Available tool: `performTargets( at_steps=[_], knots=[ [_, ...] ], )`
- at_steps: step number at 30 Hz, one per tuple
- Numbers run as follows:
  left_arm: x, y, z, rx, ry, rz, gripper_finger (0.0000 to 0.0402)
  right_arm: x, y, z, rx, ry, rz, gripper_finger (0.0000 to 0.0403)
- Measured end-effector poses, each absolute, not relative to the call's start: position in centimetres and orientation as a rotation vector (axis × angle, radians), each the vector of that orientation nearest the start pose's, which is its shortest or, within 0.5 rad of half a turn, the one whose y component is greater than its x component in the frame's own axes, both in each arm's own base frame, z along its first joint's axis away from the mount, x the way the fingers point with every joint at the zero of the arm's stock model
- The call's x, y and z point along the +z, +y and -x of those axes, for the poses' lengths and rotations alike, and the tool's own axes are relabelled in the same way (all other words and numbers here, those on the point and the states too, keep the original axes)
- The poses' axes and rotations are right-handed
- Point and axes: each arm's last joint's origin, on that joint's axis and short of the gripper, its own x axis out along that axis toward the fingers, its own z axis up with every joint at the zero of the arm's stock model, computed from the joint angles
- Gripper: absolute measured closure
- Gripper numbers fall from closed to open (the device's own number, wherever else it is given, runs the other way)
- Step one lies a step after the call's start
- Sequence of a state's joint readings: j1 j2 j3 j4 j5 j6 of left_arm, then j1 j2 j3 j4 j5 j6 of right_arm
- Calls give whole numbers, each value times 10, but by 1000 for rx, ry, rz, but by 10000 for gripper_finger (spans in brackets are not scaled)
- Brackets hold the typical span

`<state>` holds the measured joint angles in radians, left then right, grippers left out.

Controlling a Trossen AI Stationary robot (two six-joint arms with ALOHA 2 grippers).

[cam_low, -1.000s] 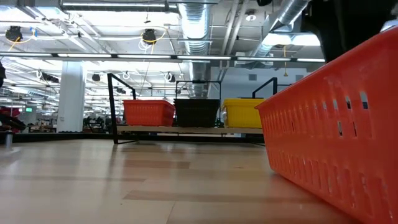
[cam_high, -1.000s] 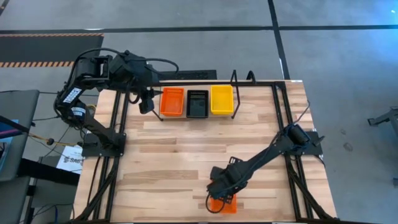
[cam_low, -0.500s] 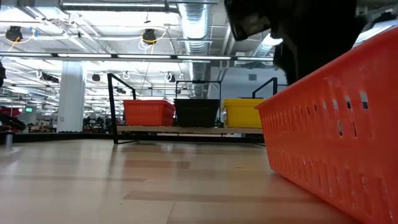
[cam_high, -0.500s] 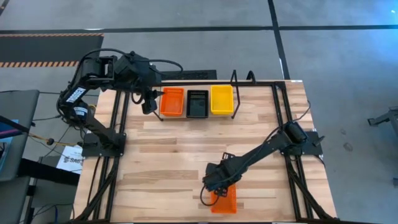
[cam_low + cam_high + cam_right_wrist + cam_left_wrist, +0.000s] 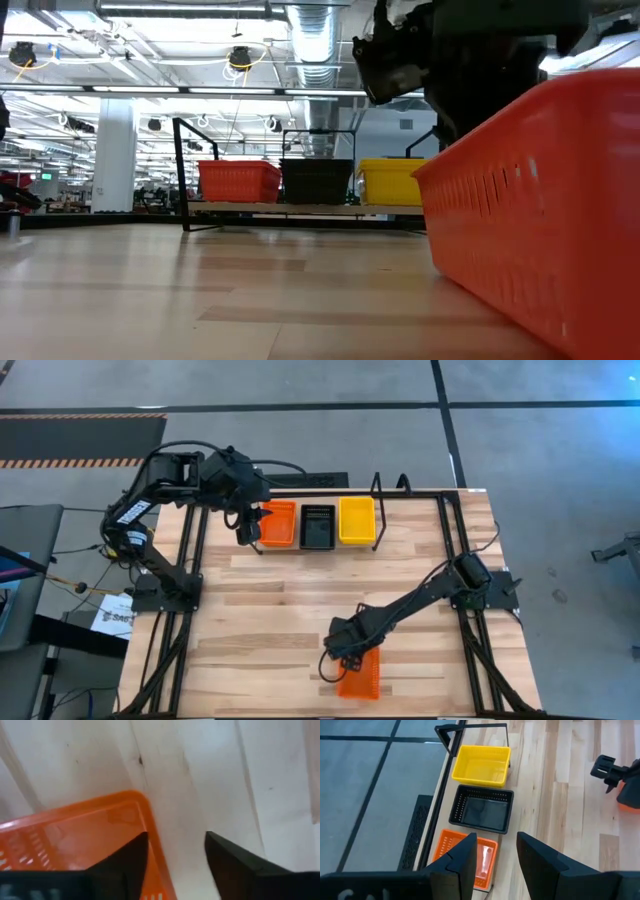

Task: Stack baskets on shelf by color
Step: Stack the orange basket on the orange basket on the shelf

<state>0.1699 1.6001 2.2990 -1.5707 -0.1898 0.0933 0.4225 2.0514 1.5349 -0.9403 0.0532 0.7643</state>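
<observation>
Since the earlier pictures, the left pincer (image 5: 245,530) has been moved closer to the shelf (image 5: 378,488), and it is now seen above the outer end of the orange basket on the shelf (image 5: 280,523). The right pincer (image 5: 335,660) has been shifted a little toward the middle of the tabletop (image 5: 280,610). The loose orange basket (image 5: 361,674) at the near edge now looks turned.

In the high view, part of the loose basket is hidden under the right arm. In the low view, this basket (image 5: 530,200) is cut off at the picture's edge, and its underside cannot be seen. The dark right arm is seen just behind it.

In the right wrist view, the right pincer (image 5: 175,855) is held open, and one finger is placed just by the basket's rim (image 5: 75,840). Whether the rim is touched cannot be told.

In the left wrist view, the left pincer (image 5: 495,855) is held open with nothing in it. Beyond it, three baskets are lined up on the shelf: orange (image 5: 482,857), black (image 5: 482,810) and yellow (image 5: 481,765).
</observation>
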Motion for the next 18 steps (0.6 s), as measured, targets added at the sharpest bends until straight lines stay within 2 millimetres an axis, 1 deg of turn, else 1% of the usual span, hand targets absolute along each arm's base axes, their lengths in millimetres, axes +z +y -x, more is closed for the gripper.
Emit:
performTargets(
  at_steps=[2,3,6,7,11,13,16,18],
  knots=[
    [497,46,-235,295,895,-95,274,173,161,-361,-233,1443,-295,229],
    [496,46,-236,295,896,-95,274,173,160,-362,-233,1446,-300,257],
    [496,46,-237,294,898,-95,274,173,157,-363,-235,1448,-307,362],
    [496,46,-237,294,898,-95,274,173,155,-364,-239,1445,-313,380],
    [496,46,-237,294,897,-94,274,175,149,-367,-273,1438,-351,386],
    [496,46,-237,294,897,-94,274,181,146,-368,-293,1441,-345,393],
    [496,46,-237,295,897,-94,274,202,141,-370,-373,1436,-267,394],
    [496,46,-237,295,897,-94,274,224,137,-369,-442,1431,-190,396]
  ],
)
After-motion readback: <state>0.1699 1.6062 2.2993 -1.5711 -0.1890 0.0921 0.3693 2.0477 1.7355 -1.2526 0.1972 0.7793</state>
